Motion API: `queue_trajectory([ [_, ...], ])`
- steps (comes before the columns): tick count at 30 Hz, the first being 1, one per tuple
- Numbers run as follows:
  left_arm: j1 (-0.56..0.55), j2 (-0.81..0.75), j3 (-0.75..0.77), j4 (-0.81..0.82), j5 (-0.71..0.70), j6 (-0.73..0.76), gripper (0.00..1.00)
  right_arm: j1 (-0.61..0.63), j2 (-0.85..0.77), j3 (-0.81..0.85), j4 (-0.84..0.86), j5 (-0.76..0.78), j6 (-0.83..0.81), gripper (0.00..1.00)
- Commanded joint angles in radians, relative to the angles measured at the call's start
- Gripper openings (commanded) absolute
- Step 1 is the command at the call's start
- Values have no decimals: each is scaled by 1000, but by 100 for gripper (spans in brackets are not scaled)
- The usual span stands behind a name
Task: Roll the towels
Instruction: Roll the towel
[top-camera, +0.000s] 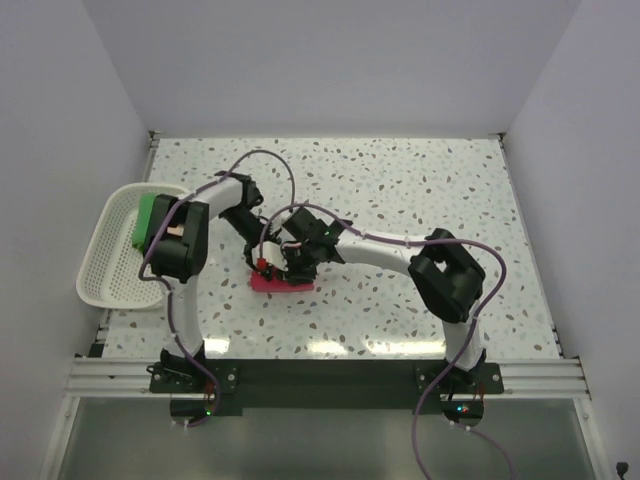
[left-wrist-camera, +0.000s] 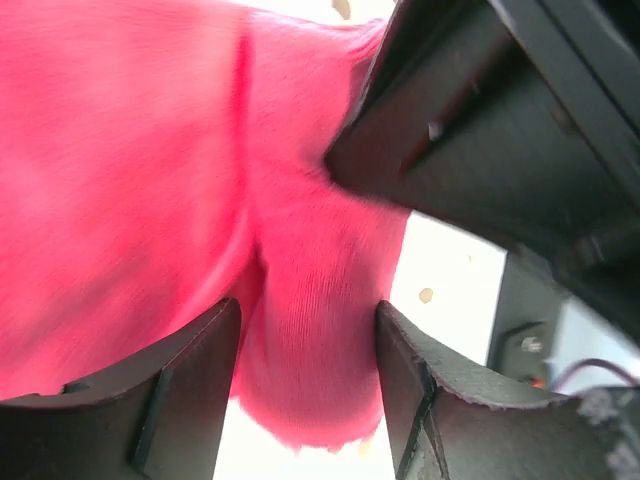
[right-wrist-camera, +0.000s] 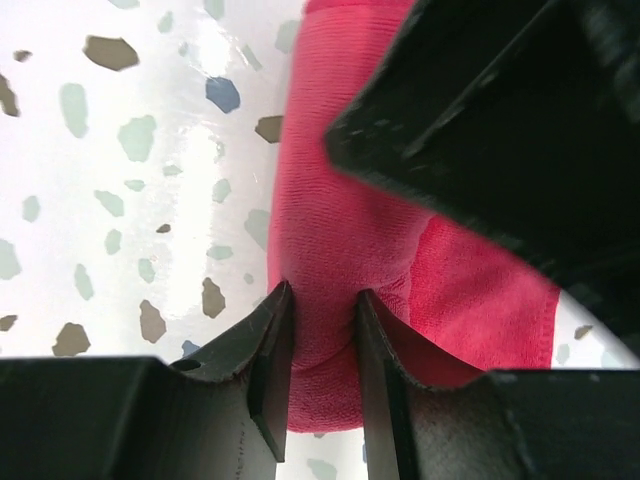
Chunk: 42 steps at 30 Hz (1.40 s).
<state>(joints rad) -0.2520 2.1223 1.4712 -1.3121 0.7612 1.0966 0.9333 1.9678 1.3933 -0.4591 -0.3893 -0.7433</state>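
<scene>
One pink towel (top-camera: 285, 284) lies mid-worktop, right gripper (right-wrist-camera: 322, 296) clamped on its fold, left gripper (left-wrist-camera: 310, 308) astride it, jaws apart; risk: on one pinch the roll likely springs open or drags sideways.

Bright, even light from overhead glares off the tabletop (top-camera: 400, 190) along its near edge, shadows stay soft, and the left wrist view blurs up close on the pink towel (left-wrist-camera: 150, 180).

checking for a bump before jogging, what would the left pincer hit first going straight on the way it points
The pink towel: a fold of it sits just ahead, between the left pincer's parted fingers. Depth is blurred, but nothing else looks nearer.
</scene>
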Motion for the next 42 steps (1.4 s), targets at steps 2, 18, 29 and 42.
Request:
queue_trajectory([
  [2,88,-154,27,103,-66,80,62,-24,72,-2,-222,-180,5,0],
  [18,413,-621,-130,365,171,-76,67,-129,413,383,-585,-450,64,0],
  [29,59,-1162,-771,657,-152,-4,82,-205,663,613,-800,-671,110,0],
  [42,-341,-1233,-1042,999,-384,17,80,-232,760,636,-739,-695,211,0],
])
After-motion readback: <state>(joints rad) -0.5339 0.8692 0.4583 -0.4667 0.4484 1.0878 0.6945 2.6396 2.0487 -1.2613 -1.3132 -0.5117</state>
